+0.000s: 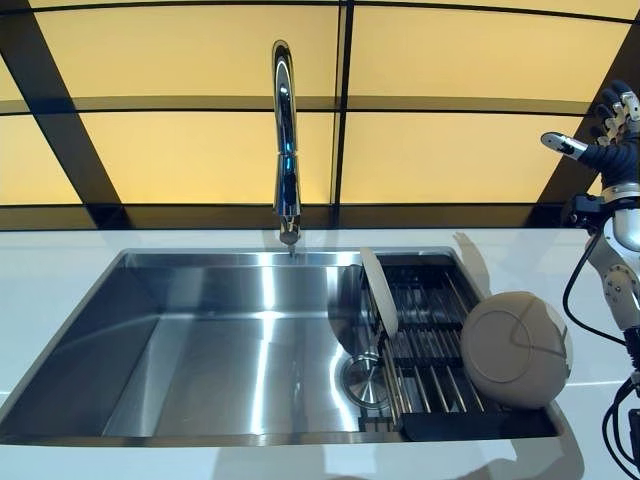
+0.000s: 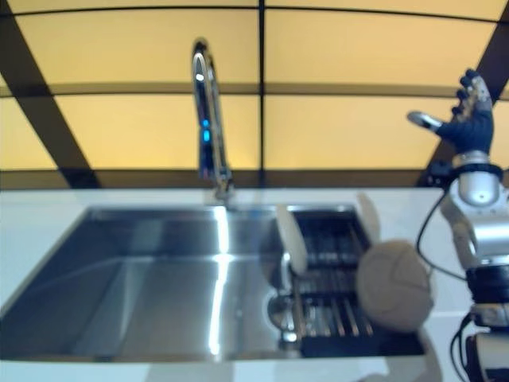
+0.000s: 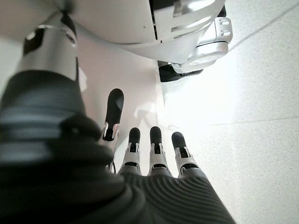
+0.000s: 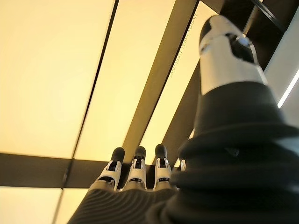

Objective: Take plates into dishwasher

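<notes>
1. Two plates in the rack at the right end of the sink: one thin plate [image 1: 379,290] upright on edge at the rack's left side, one larger round plate [image 1: 515,347] leaning at the rack's right front corner, underside toward the camera.
2. Both plates apart from each other, with bare rack bars between them; neither touched by a hand.
3. Dark rack [image 1: 430,345] of parallel bars seated inside the sink, drain [image 1: 365,380] just beside its left edge.
4. Steel sink [image 1: 200,340] otherwise without dishes, tall tap [image 1: 286,140] rising behind its middle, white counter [image 1: 60,265] all round.
5. Right hand [image 1: 610,130] raised high at the right, well above and apart from the plates, fingers straight and spread, thumb out, holding nothing; confirmed in the right wrist view, with only the yellow wall panels past the fingertips.
6. Left hand [image 3: 149,154] seen only in the left wrist view, hanging low over the floor, fingers straight, thumb apart, empty.
7. No dishwasher visible in any view.
8. Judged progress: nothing loaded yet as far as shown; both plates still to be picked up and carried over.
9. Likely first step: bringing the right hand down to the leaning round plate, the nearer of the two.
</notes>
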